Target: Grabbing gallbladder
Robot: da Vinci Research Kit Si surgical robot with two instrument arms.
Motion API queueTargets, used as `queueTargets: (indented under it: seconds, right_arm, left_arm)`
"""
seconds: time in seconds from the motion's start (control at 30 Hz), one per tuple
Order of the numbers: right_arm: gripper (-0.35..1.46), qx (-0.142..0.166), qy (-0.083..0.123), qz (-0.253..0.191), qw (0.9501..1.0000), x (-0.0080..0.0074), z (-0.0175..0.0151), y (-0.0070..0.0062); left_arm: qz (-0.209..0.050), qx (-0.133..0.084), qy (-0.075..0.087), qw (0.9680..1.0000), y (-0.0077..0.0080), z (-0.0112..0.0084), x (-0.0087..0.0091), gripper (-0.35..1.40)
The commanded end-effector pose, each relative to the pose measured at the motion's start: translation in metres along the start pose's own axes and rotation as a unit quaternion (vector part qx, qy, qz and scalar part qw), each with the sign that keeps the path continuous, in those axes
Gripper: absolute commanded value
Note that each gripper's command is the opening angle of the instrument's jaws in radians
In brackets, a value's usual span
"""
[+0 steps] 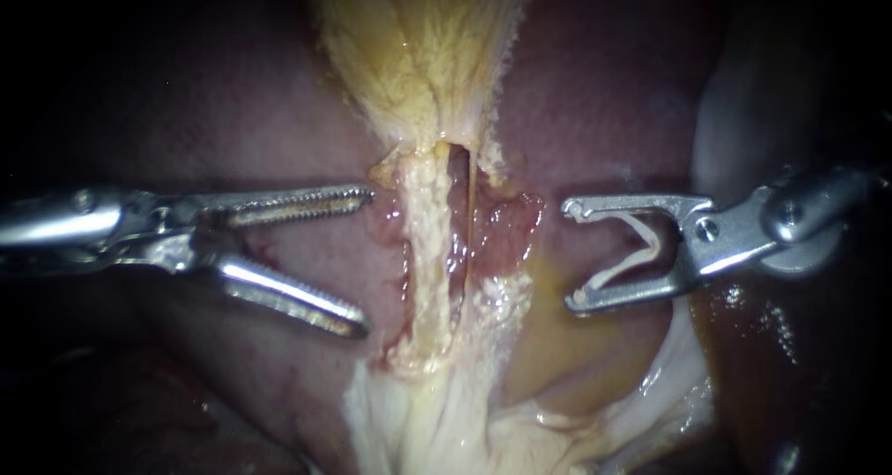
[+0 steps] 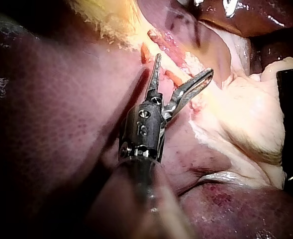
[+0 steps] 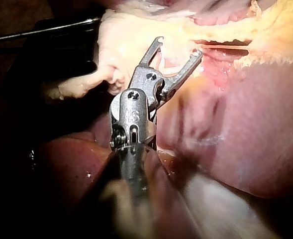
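Both instruments sit closest to the endoscope, facing each other across a strip of dissected tissue. The right instrument [image 1: 570,254] carries the only load in sight: a white V-shaped clip [image 1: 641,250] sits deep between its widely parted jaws, one leg against each jaw, and no tissue lies between them. The left instrument [image 1: 362,259] has its jaws spread wide and holds nothing; its toothed upper jaw ends just beside the frayed edge of the dissected strip, and the toothed lower jaw hangs over the liver [image 1: 279,112].

The gallbladder [image 1: 418,47] is the yellowish, fibrous body higher up in the endoscope view, narrowing down towards the strip. It lies well clear of both pairs of jaws, and neither instrument touches it.

Between the two instruments a pale, grainy tube [image 1: 423,252] runs down from the gallbladder's neck. A thinner tube [image 1: 471,224] runs beside it, with a dark slit and raw pink tissue between them. White fatty tissue [image 1: 437,419] spreads below.

From the left wrist, the left instrument [image 2: 184,63] shows the same open jaws, with the tubes just ahead of them and the gallbladder [image 2: 106,15] farther on. From the right wrist, the right instrument [image 3: 179,45] points its open jaws at pale fatty tissue [image 3: 121,45], with the liver [image 3: 255,124] beside it.
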Motion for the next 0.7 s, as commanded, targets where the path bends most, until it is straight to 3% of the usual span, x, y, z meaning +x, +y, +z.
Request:
queueTargets:
  seconds: [0.03, 0.3, 0.7]
  right_arm:
    - [0.5, 0.0, 0.0, 0.0, 1.0, 0.0, 0.0, 0.0]
    - [0.5, 0.0, 0.0, 0.0, 1.0, 0.0, 0.0, 0.0]
    - [0.5, 0.0, 0.0, 0.0, 1.0, 0.0, 0.0, 0.0]
  left_arm:
    - [-0.002, -0.001, 0.0, 1.0, 0.0, 0.0, 0.0, 0.74]
    - [-0.005, -0.007, 0.0, 1.0, 0.0006, 0.0, 0.0001, 0.74]
    - [-0.011, -0.035, -0.001, 0.9993, 0.0034, 0.001, 0.0001, 0.73]
